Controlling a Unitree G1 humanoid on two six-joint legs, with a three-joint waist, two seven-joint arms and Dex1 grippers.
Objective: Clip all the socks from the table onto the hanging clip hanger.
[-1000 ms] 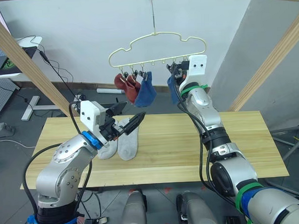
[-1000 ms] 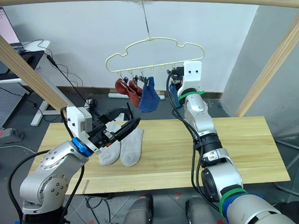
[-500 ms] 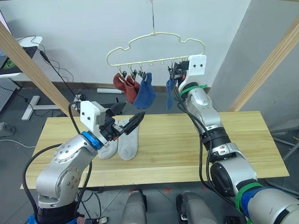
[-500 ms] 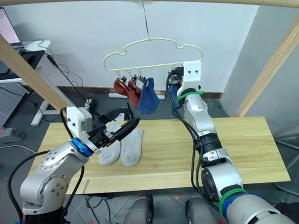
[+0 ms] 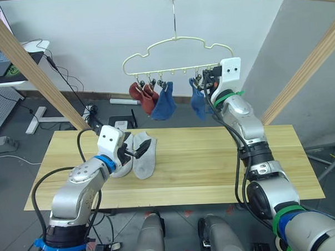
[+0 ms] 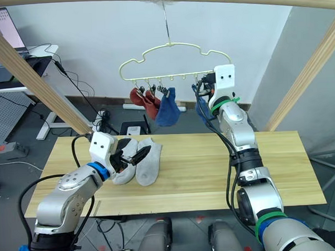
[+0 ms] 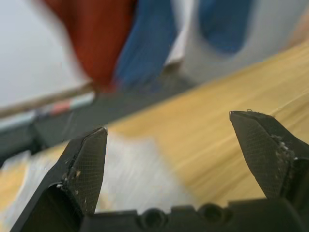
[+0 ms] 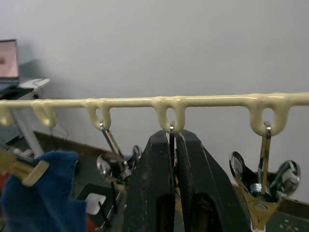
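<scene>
Two light grey ankle socks (image 5: pixel 136 154) lie side by side, touching, on the long pale wooden plank table (image 5: pixel 213 162), toward its 9 o'clock end. The left gripper (image 5: pixel 136 152), fingers wide apart, hangs just above them, grey fabric showing between the tips in its wrist view.

Up at 12 o'clock, the thin pale-yellow wire clip hanger (image 5: pixel 175 53) with its cloud-shaped top carries two rust-red socks (image 5: pixel 141 96) and a blue sock (image 5: pixel 164 103) at its 9 o'clock end, and a second blue sock (image 5: pixel 199 103) near 3 o'clock. The right gripper (image 8: pixel 173 164) is closed together on a small silver metal clip (image 8: pixel 170 126) there.

The grey socks look soft, light and limp; they would likely fold and droop when lifted. Pinching one at its cuff edge, clear of its neighbour, seems best, leaving a free hem for a clip.
</scene>
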